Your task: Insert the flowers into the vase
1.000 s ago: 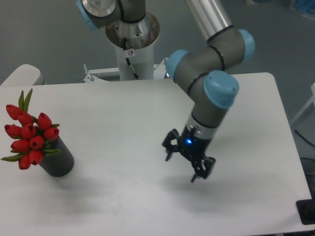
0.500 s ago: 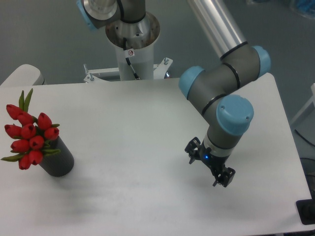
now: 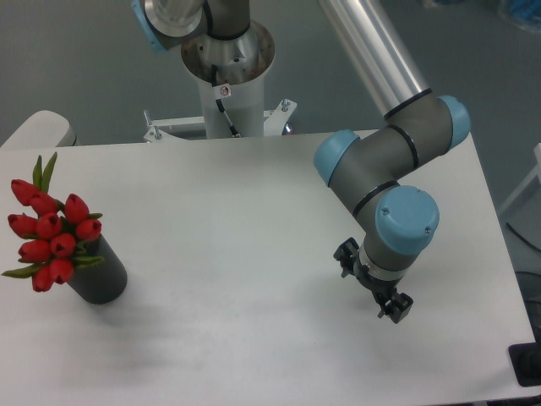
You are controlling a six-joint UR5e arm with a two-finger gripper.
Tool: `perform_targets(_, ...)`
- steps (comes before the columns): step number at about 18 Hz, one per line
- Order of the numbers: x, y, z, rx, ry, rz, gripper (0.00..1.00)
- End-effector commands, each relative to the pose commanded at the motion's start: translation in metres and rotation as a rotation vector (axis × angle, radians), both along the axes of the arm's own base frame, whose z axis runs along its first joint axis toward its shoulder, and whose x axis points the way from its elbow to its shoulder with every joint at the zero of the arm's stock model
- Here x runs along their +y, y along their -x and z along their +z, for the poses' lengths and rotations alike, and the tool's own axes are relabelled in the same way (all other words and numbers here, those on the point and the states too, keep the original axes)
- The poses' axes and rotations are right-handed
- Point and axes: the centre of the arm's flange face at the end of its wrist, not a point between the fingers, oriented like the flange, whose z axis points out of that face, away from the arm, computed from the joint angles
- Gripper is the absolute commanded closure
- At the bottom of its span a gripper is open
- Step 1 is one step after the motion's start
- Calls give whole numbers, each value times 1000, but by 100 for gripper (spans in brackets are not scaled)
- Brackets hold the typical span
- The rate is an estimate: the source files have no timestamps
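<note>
One fixed camera view, looking down on the white table (image 3: 237, 220) from the front. At the far left of the table stands the vase (image 3: 100, 275), a matte black cylinder, leaning slightly in this view, resting on the tabletop near the left edge. The flowers (image 3: 51, 237) are in it: red tulip buds bunched above the rim, stems going down into the opening, a couple of narrow green leaves sticking up at the top left and one poking out low on the left. The arm comes in from the upper middle, a silver tube running down to grey joints with light blue caps, over the right half of the table. The gripper (image 3: 373, 282) hangs below the lowest blue-capped joint, well apart from the vase, pointing down toward the tabletop with nothing between its fingers. Its two black fingers (image 3: 396, 306) are spread apart, one toward the left and one toward the lower right. The fingertips do not touch the table. The robot's white pedestal (image 3: 226, 89) stands behind the table's far edge.
</note>
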Motion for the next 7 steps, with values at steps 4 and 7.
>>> perform_targets(4, 1, -2, -1, 11, 19, -17, 0)
perform_targets(7, 1, -3, -2, 12, 18, -41, 0)
